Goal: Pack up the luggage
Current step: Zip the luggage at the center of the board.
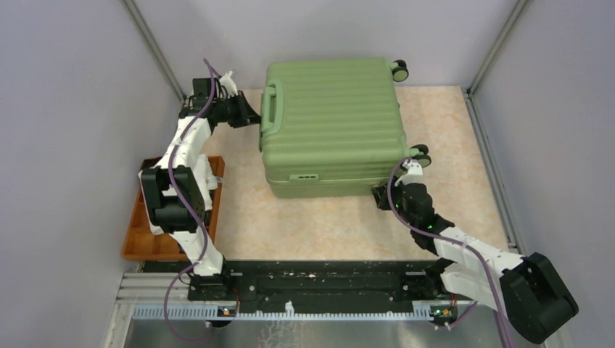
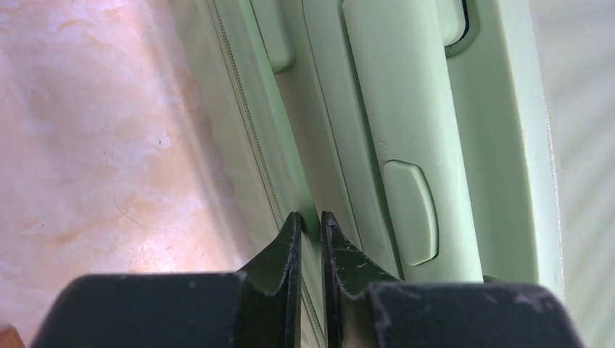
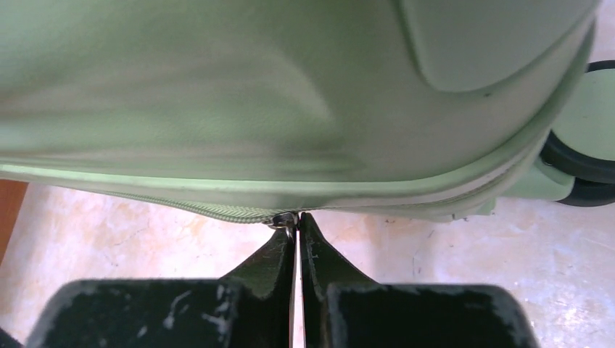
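Luggage (image 1: 330,123): lid down, lying flat on the table (image 1: 304,225), centre to far side. Handle (image 1: 270,109) end faces left, wheels (image 1: 420,154) face right, so the long axis runs roughly left-right, skewed a little. Orange tray (image 1: 138,243) sits at the near-left, well apart from the case.

Key relation: the zip seam runs round the side wall. The zipper pull (image 3: 284,217) is on the near wall by the near-right corner, right at the right gripper (image 3: 297,221) tips. The case lies far of that gripper, and the seam there runs left-right across it. The right arm is the one on the pull. My read is that the next move is a drag along the seam, so travel has to follow the wall line left, away from the corner by the near wheel.

Right arm: reaches from the near-right base, forearm low, wrist aimed far-left into the corner. Fingers are together and look pinched on the pull tab.

Left arm: elbow up over the tray, wrist far-left. The left gripper (image 2: 310,223) points right into the handle-end wall, tips on the seam just beside the handle. Its fingers are nearly together with only a thin slit; can't tell if anything is pinched. Probably bracing the case.

Risk: the case may slide or the tab may slip out.
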Robot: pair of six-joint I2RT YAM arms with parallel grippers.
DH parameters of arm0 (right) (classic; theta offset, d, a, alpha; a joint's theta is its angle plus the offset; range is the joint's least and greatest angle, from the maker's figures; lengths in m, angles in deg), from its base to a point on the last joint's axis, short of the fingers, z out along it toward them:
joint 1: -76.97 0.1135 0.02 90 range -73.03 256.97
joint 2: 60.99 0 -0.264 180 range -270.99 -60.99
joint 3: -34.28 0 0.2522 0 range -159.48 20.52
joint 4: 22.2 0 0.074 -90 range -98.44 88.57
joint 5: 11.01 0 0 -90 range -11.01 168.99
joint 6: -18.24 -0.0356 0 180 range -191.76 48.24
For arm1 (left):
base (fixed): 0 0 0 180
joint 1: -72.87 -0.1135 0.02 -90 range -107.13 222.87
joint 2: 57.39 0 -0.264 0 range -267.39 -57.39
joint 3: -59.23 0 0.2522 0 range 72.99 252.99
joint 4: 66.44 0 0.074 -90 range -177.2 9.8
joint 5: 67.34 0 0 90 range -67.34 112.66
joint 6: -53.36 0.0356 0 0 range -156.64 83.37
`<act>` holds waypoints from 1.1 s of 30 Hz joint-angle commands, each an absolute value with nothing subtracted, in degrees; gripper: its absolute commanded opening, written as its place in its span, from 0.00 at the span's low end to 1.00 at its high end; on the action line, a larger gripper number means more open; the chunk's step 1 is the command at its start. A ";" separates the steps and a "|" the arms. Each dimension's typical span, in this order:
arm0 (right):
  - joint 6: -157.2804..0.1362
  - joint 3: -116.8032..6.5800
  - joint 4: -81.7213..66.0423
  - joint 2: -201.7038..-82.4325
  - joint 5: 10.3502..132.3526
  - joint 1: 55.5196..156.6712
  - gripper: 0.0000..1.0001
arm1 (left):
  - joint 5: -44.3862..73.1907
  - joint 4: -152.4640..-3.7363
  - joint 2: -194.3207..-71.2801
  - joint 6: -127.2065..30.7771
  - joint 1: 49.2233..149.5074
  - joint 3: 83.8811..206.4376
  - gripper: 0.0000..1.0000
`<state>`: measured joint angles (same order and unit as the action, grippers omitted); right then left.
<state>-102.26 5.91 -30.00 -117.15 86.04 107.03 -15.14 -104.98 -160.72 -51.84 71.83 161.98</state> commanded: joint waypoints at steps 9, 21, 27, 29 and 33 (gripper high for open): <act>-101.53 5.05 -32.87 -113.47 96.76 117.42 0.00 | -18.81 -96.61 -152.55 -55.71 77.18 163.25 0.00; -98.78 -1.32 -38.23 -124.44 100.78 129.24 0.00 | -17.83 -94.15 -149.24 -61.06 80.39 160.36 0.00; -96.53 -6.04 -42.34 -131.00 100.71 134.73 0.00 | -17.16 -94.10 -148.98 -61.06 81.74 159.30 0.00; -96.19 -7.33 -44.31 -133.40 100.29 135.94 0.00 | -17.17 -94.19 -148.93 -60.86 81.83 159.32 0.00; -95.11 -10.93 -48.31 -139.68 99.04 139.16 0.00 | -17.28 -94.44 -148.48 -60.76 81.83 158.98 0.00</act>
